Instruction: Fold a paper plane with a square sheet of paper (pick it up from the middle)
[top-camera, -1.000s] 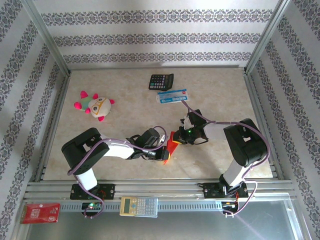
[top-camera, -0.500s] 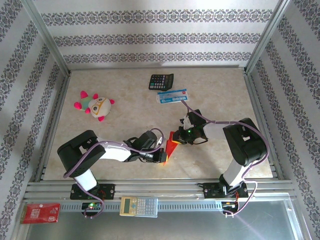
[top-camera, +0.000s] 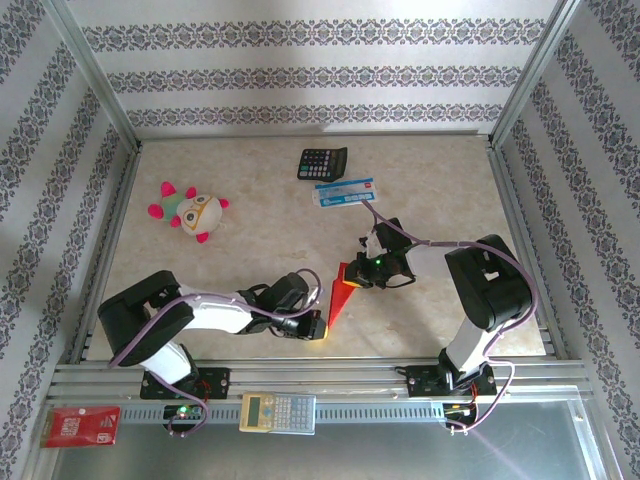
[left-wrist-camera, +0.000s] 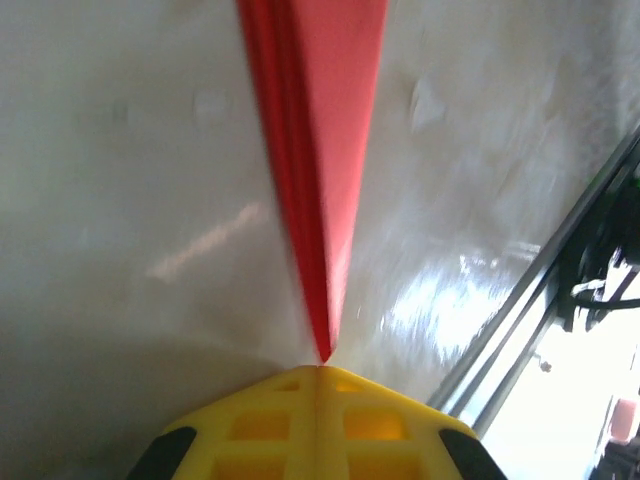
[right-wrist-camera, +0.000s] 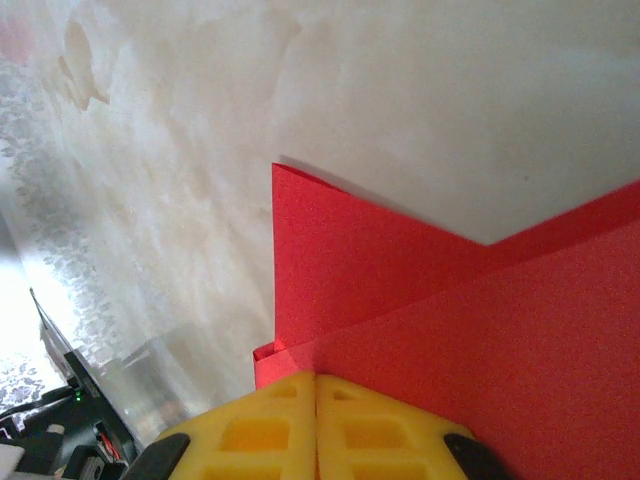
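Beige desk (top-camera: 450, 190): left fingers (left-wrist-camera: 320, 375) pinch the paper plane (top-camera: 339, 290) at its tip, right fingers (right-wrist-camera: 316, 385) its tail; folding seems nearly done.

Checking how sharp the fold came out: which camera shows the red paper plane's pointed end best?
Left wrist: the paper plane runs down the frame, crease and taper clear, narrowing to its tip at the left fingers. Top external shows the paper plane nearly whole, but small. Right wrist shows the paper plane at its wide end, flaps layered.
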